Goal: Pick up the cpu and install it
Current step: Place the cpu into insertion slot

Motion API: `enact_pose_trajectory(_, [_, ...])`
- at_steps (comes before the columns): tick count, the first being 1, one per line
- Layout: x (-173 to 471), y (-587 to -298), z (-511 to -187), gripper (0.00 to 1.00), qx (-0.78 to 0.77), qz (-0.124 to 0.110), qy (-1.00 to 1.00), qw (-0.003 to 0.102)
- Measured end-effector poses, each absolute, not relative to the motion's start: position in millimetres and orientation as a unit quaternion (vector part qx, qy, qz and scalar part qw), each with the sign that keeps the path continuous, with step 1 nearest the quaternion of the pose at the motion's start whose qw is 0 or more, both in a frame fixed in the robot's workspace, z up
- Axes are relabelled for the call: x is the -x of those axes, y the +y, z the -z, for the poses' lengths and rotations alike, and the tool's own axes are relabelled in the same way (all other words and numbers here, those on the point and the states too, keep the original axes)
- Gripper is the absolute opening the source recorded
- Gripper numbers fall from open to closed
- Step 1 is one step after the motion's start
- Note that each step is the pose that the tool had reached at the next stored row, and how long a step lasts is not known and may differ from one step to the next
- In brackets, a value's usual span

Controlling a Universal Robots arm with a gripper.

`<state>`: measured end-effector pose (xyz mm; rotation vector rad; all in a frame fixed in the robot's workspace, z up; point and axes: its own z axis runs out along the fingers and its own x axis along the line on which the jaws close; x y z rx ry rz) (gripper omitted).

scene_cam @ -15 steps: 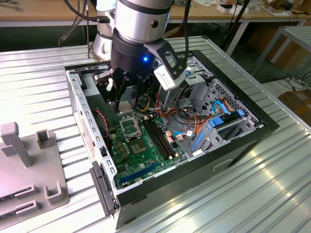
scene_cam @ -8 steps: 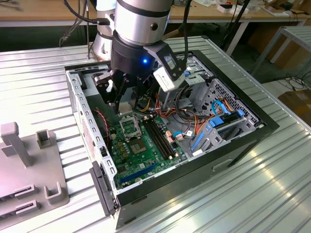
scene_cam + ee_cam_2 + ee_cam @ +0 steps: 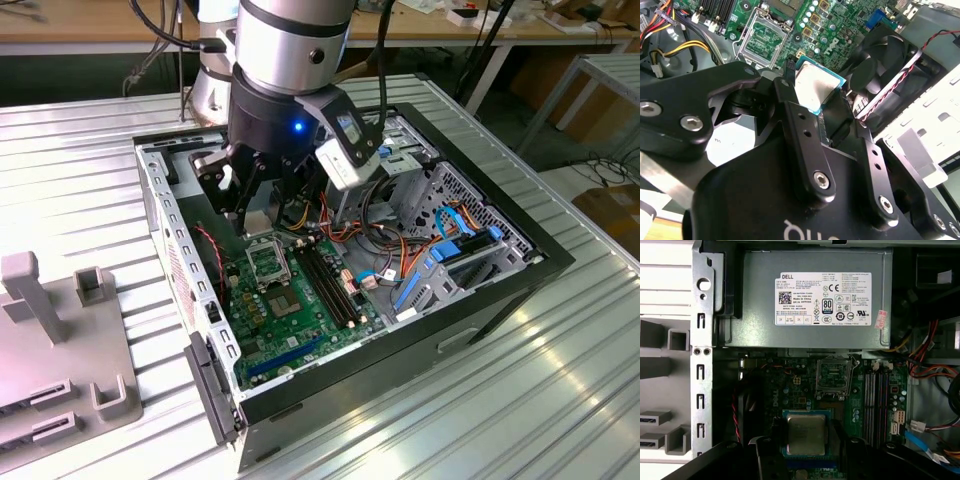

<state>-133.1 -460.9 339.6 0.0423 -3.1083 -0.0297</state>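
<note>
The cpu [image 3: 806, 433] is a flat square chip with a pale silver-grey top and a teal rim. My gripper [image 3: 807, 440] is shut on it, one black finger on each of two opposite edges. In the second wrist view the cpu [image 3: 816, 85] sits tilted between the fingers [image 3: 790, 107]. In the exterior view the gripper [image 3: 257, 215] hangs inside the open computer case, just above the motherboard [image 3: 290, 310]. The empty square socket [image 3: 265, 262] with its silver frame lies a little below and ahead of the chip, apart from it. Both wrist views show the socket [image 3: 836, 375] [image 3: 762, 37].
A grey power supply [image 3: 810, 295] fills the case end beyond the socket. Long black memory slots [image 3: 330, 280] run beside the socket. A black fan [image 3: 885, 65] and bundles of coloured cables [image 3: 400, 250] crowd the case. A grey fixture [image 3: 60, 340] stands on the ribbed table at the exterior view's left.
</note>
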Motion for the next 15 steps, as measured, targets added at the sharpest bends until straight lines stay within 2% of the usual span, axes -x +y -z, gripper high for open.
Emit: enact_pose_trajectory(15, [133.1,-461.8,-332.5,0.47,-0.014,0.010,-1.000,0.016])
